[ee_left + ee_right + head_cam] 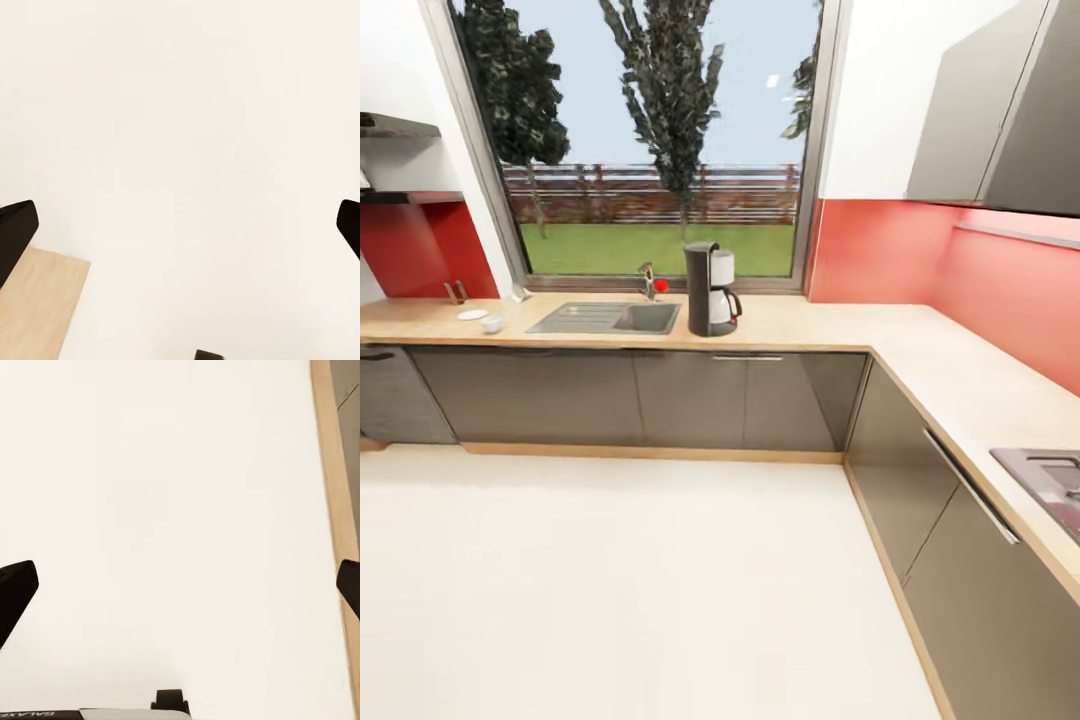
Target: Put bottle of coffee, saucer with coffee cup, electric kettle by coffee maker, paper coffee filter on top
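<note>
While I stand back on the pale floor (620, 590), my head view takes in the whole L-shaped desk (920, 345), beige with a wood-coloured edge, running under the window (660, 140) and along the red wall.

Landmark: the coffee maker (711, 289). It stands upright on the desk below the window, dark body, white basket, carafe with black handle facing away from the sink.
- Sink (610, 318): set into the desk just beside the coffee maker, toward the window's far end. A tap (648, 281) with a red knob rises behind it.
- Coffee cup (491, 324): on the desk well beyond the sink from the coffee maker, small and white.
- Saucer (472, 314): flat on the desk just beside the cup, apart from it, the cup not on it.
- Hob (1050, 478): on the other leg of the desk, well apart from the coffee maker.
- A small item lies near the window corner behind the cup; too small to identify.

Left tool (180, 225): fingers (16, 229) spread wide at the frame edges, released, nothing between them, pale floor and a wooden strip beyond.

Right tool (180, 589): fingers (15, 592) likewise spread, released, holding nothing, floor and a wood-coloured plinth beyond.
</note>
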Controlling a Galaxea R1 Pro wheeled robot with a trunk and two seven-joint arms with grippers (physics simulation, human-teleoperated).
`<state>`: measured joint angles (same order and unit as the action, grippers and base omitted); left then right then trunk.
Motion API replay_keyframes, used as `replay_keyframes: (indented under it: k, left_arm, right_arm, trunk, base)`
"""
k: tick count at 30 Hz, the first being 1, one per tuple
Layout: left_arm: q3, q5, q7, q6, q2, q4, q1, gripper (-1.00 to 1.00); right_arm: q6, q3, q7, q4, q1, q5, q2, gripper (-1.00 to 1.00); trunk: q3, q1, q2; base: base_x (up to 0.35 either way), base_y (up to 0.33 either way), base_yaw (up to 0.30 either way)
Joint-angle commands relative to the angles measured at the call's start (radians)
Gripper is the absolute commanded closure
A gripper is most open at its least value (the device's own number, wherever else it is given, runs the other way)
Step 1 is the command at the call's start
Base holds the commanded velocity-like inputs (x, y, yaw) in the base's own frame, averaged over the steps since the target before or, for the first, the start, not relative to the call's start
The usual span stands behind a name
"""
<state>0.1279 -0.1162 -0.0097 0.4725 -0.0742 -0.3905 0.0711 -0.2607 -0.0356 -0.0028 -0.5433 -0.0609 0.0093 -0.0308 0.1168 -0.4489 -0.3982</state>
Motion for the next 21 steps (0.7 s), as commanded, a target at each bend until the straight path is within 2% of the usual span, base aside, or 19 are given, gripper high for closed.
replay_keyframes:
  k: [1, 6, 21]
  left_arm:
    - [-0.002, -0.008, -0.001, 0.003, 0.000, 0.001, 0.001, -1.00]
    - [-0.002, -0.008, -0.001, 0.003, 0.000, 0.001, 0.001, -1.00]
    - [-0.002, -0.008, -0.001, 0.003, 0.000, 0.001, 0.001, -1.00]
  right_arm:
    - [-0.003, -0.001, 0.000, 0.000, 0.000, 0.001, 0.000, -1.00]
    - [-0.003, -0.001, 0.000, 0.001, 0.000, 0.001, 0.000, -1.00]
    - [-0.003, 0.002, -0.001, 0.003, 0.000, 0.001, 0.001, -1.00]
  trunk:
    - [0.002, -0.001, -0.002]
    - [0.002, -0.001, -0.002]
    - [0.001, -0.001, -0.002]
  base:
    - [0.339, 0.000, 0.274]
    - [0.339, 0.000, 0.144]
    - [0.339, 0.000, 0.023]
